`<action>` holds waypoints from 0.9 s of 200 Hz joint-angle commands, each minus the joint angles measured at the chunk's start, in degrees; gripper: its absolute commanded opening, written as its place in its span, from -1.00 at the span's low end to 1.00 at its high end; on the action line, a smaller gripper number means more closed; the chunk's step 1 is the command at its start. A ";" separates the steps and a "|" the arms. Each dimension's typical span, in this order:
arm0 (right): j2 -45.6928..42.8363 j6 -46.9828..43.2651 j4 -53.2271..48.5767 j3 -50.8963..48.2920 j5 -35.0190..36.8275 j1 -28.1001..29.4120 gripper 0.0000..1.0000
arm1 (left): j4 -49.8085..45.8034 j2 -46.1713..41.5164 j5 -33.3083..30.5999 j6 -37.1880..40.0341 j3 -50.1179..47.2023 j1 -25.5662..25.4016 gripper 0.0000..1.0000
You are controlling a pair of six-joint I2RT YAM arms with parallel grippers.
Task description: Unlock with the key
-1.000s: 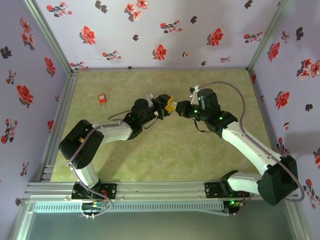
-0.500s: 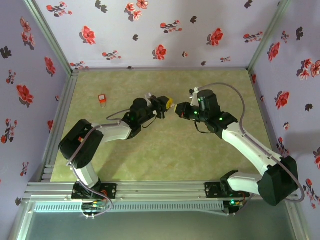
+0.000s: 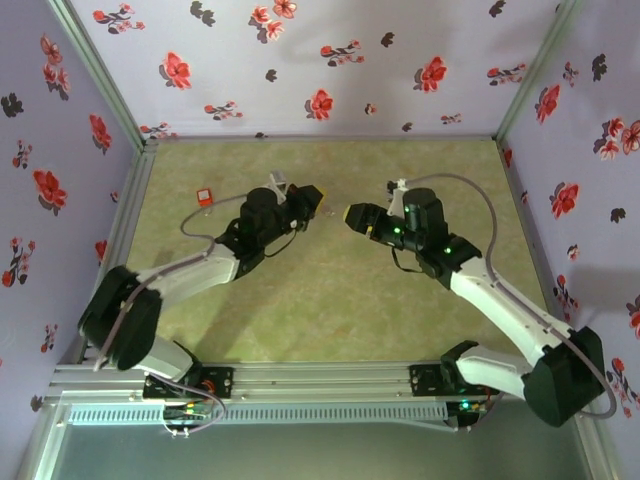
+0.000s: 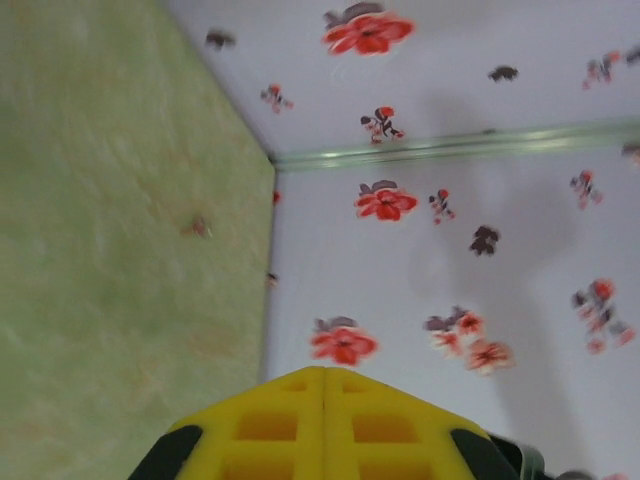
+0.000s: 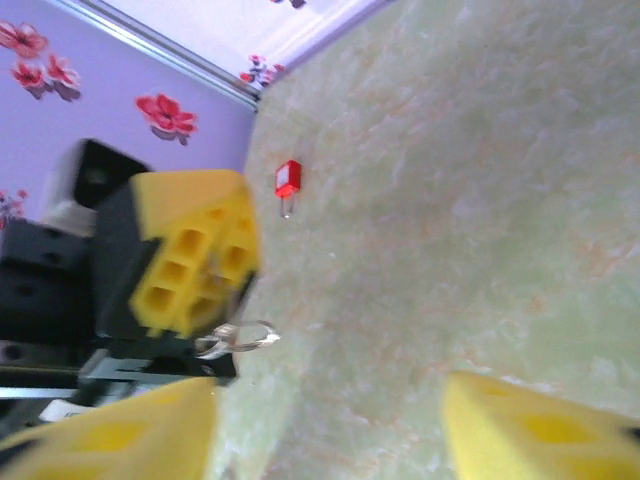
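Left arm [image 3: 190, 275] and right arm [image 3: 500, 300] are the same build: white tube links with chunky black joint housings. The right one's got tiny green lights and a grey cable [image 3: 488, 215] looping out toward 1 o'clock. The left tool [image 3: 305, 200] and right tool [image 3: 352, 214] are black with yellow waffle-grid fingers [image 5: 190, 265].

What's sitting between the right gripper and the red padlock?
In the top view, the left gripper, clutching the key ring, and its wrist lie between the right gripper and the red padlock.
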 commanded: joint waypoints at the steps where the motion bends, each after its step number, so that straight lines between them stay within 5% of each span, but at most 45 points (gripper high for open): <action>1: -2.78 10.37 14.98 -3.91 0.03 0.10 0.58 | -8.74 -5.07 -6.29 25.62 2.99 -1.95 -1.00; 66: 4.42 23.34 45.49 -8.97 -6.85 2.31 0.42 | 3.00 -7.89 -9.86 30.17 -1.79 -4.68 -1.00; 180: 9.20 24.55 52.07 -10.17 -6.13 6.15 0.09 | 17.59 -5.52 -10.60 21.99 -3.61 -5.95 -1.00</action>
